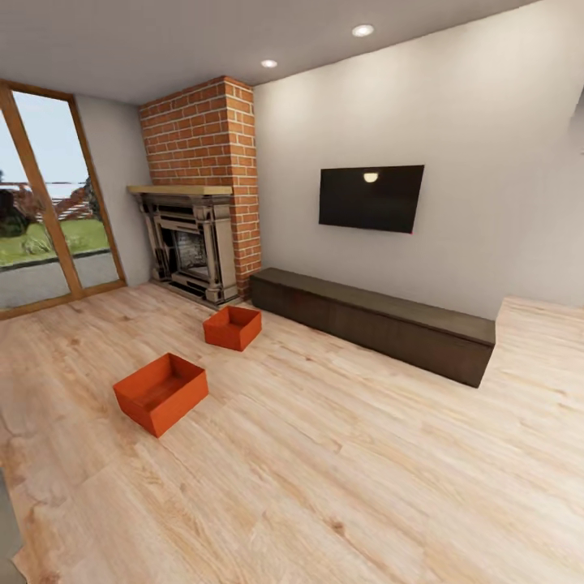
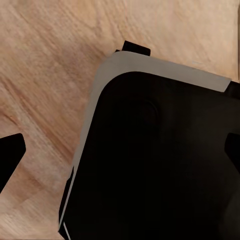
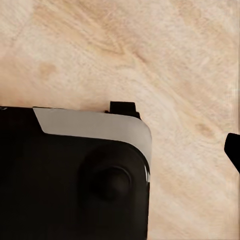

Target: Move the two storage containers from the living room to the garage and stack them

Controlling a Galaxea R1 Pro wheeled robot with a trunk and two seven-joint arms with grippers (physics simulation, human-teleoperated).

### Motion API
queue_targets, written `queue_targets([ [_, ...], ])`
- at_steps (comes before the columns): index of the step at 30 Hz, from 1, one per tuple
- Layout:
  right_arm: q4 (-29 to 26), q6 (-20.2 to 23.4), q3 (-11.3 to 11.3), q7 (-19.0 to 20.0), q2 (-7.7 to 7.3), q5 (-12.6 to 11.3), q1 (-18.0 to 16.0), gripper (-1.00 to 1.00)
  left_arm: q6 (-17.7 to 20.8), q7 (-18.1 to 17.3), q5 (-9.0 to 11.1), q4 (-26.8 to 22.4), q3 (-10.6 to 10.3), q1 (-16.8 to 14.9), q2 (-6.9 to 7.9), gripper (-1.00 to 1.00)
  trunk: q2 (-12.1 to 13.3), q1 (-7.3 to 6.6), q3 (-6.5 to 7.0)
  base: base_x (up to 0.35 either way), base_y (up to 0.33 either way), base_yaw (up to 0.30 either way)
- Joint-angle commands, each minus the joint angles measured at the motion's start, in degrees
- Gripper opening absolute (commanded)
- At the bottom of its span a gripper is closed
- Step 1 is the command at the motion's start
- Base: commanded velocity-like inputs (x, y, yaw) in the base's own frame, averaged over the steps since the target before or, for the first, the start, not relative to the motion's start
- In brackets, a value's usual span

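No readable text, labels, brands or numbers — none on any surface — nothing legible

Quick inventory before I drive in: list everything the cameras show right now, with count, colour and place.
Red-orange open rectangular storage containers: two, on the wood floor, apart; nearer one, farther one by the fireplace.
Light wood plank floor: one, throughout.
Red brick fireplace wall: one, far corner, with dark hearth.
Black wall television: one, on the white wall.
Dark low cabinet: one, under the television.
Wood-framed glass door: one, left side.
Ceiling lights: two, white.
Robot's black base with grey edge: over the planks, seen by both wrist cameras.
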Motion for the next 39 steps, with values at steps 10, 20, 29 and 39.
queue_targets([
  [10,0.11,-0.14,0.52,0.03,-0.01,-1.21,-0.05,1.0,0.36,0.18,0.6,-0.13,0.0,0.0,-0.01,1.0,-0.03,0.03,-0.06,0.322,-0.096,0.273],
  [20,0.11,-0.24,0.47,0.08,-0.33,-1.26,-0.05,1.0,0.36,0.22,0.59,-0.23,-0.04,0.0,-0.09,1.0,-0.03,0.03,-0.06,0.322,-0.099,0.273],
  [29,0.11,-0.26,0.5,0.1,-0.41,-1.21,-0.05,1.0,0.04,0.22,0.6,-0.22,-0.02,0.0,-0.1,1.0,-0.03,0.03,-0.06,0.322,-0.124,0.273],
  [39,0.06,-0.28,1.34,0.04,-0.5,-0.34,-0.05,1.0,0.03,0.22,0.58,-0.22,-0.05,0.0,-0.1,1.0,-0.03,0.03,-0.06,0.322,-0.146,0.095],
])
